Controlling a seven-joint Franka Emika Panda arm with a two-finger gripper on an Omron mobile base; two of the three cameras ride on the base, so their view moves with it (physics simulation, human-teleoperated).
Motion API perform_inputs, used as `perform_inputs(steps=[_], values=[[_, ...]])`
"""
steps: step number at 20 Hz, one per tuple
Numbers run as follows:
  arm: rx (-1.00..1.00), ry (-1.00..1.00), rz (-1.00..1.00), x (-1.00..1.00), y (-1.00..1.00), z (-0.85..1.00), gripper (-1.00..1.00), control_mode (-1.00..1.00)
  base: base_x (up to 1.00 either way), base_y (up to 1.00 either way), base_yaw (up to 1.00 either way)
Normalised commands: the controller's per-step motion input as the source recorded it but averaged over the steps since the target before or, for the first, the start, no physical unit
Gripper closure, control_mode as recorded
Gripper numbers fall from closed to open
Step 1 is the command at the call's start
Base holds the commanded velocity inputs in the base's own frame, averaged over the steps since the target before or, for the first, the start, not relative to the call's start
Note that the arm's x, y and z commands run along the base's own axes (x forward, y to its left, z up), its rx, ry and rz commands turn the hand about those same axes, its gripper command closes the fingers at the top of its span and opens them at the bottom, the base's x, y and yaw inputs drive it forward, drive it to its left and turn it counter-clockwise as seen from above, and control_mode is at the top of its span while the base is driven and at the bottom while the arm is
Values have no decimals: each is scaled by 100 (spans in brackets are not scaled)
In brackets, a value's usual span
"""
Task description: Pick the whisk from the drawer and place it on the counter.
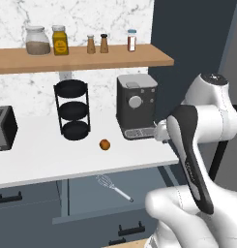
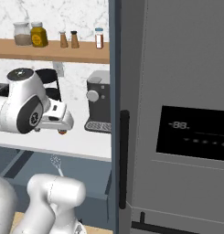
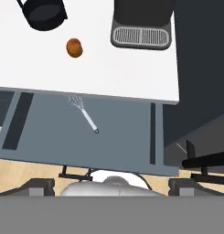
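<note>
Lying in the drawer [image 3: 118, 137], whisk [image 3: 84, 113] well beyond parted fingers [image 3: 40, 186].

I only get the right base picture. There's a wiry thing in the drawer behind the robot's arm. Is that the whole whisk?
Observer: That's just its head. The hand view shows the whole whisk lying flat in the open drawer, with the wire end nearest the counter.
Operator: Is the robot grabbing it?
Observer: No. In the hand view the fingers are spread wide, well above the whisk and not touching it.
Operator: What's the orange bit under the arm?
Observer: A small round fruit sitting on the counter, left of the coffee machine.
</note>
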Motion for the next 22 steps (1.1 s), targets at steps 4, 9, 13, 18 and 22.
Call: perform_inputs(steps=[4,9,13,18,22], values=[[0,0,7,-89,87,-8,-100,-100,0,0,0],[1,-4,1,-32,17,0,-100,-100,0,0,0],[2,0,0,0,-65,0,-100,-100,0,0,0],[0,0,0,0,-12,0,-100,-100,0,0,0],[0,0,0,0,0,0,-100,-100,0,0,0]])
